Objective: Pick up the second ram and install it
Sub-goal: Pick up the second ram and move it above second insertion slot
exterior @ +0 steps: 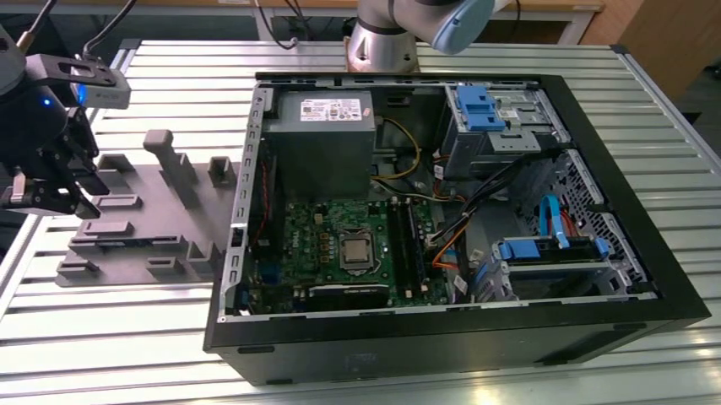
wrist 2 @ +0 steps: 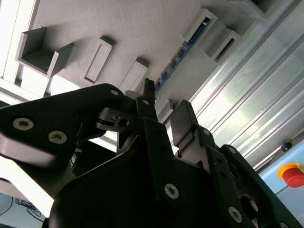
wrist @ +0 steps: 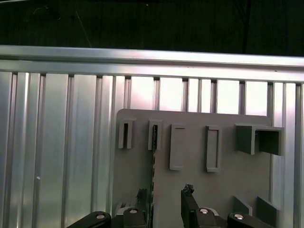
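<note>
The second ram [wrist: 153, 164] is a thin blue-green stick standing on edge in the holders of a grey fixture plate [wrist: 190, 190]. In the second wrist view the ram [wrist 2: 176, 61] runs between two grey holder blocks. My gripper [wrist: 165, 197] hangs over the near end of the stick, open, with nothing in it. One fingertip [wrist: 141, 195] lies close beside the stick and the other is further off. The black fingers [wrist 2: 148, 95] also show in the second wrist view. In the exterior view the gripper [exterior: 70, 181] is at the far left over the fixture plate [exterior: 147, 228].
An open black computer case [exterior: 451, 337] takes up the exterior view's right, with its green motherboard [exterior: 338, 245] and long black memory slots [exterior: 403, 245]. Cables, a power supply [exterior: 321, 126] and blue drive brackets fill the case. The ribbed metal table [wrist: 57, 142] surrounds the fixture.
</note>
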`<state>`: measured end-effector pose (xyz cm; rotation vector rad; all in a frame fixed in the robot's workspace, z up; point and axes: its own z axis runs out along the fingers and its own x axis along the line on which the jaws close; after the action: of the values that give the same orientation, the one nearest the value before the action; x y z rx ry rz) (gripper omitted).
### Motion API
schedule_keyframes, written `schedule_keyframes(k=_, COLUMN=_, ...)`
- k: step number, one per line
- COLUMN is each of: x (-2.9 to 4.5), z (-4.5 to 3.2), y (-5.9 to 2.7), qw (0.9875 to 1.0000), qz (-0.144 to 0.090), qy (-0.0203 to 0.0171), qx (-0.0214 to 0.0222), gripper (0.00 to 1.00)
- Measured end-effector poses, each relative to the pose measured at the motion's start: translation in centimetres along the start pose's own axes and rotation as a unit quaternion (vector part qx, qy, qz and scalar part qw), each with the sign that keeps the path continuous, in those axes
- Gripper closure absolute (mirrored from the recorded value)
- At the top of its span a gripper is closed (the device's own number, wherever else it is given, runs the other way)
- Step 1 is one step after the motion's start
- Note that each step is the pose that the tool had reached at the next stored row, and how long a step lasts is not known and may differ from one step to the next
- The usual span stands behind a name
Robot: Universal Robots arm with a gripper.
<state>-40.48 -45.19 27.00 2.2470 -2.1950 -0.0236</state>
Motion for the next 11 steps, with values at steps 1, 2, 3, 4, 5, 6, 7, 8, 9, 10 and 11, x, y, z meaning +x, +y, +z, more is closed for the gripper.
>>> schedule_keyframes(k=1, x=0.00, z=0.03, y=0.00, qw=1.0000, qz=0.000, qy=0.0000, qx=0.0000, gripper=0.59)
schedule_keyframes(k=2, x=0.00, z=0.02, y=0.00, qw=1.0000, qz=0.000, qy=0.0001, qx=-0.0001, gripper=0.59)
schedule_keyframes(k=3, x=0.00, z=0.03, y=0.00, qw=1.0000, qz=0.000, qy=0.0001, qx=-0.0001, gripper=0.59)
schedule_keyframes(k=4, x=0.00, z=0.03, y=0.00, qw=1.0000, qz=0.000, qy=0.0001, qx=-0.0001, gripper=0.59)
schedule_keyframes(k=5, x=0.00, z=0.03, y=0.00, qw=1.0000, qz=0.000, qy=0.0000, qx=-0.0001, gripper=0.59)
schedule_keyframes(k=6, x=0.00, z=0.04, y=0.00, qw=1.0000, qz=0.000, qy=0.0000, qx=0.0000, gripper=0.59)
schedule_keyframes(k=7, x=0.00, z=0.04, y=0.00, qw=1.0000, qz=0.000, qy=0.0000, qx=0.0000, gripper=0.59)
schedule_keyframes(k=8, x=0.00, z=0.04, y=0.00, qw=1.0000, qz=0.000, qy=0.0000, qx=0.0000, gripper=0.59)
schedule_keyframes(k=9, x=0.00, z=0.04, y=0.00, qw=1.0000, qz=0.000, qy=0.0000, qx=0.0000, gripper=0.59)
schedule_keyframes(k=10, x=0.00, z=0.08, y=0.00, qw=1.0000, qz=0.000, qy=0.0000, qx=0.0000, gripper=0.59)
schedule_keyframes(k=11, x=0.00, z=0.16, y=-0.01, qw=1.0000, qz=0.000, qy=-0.0001, qx=0.0002, gripper=0.59)
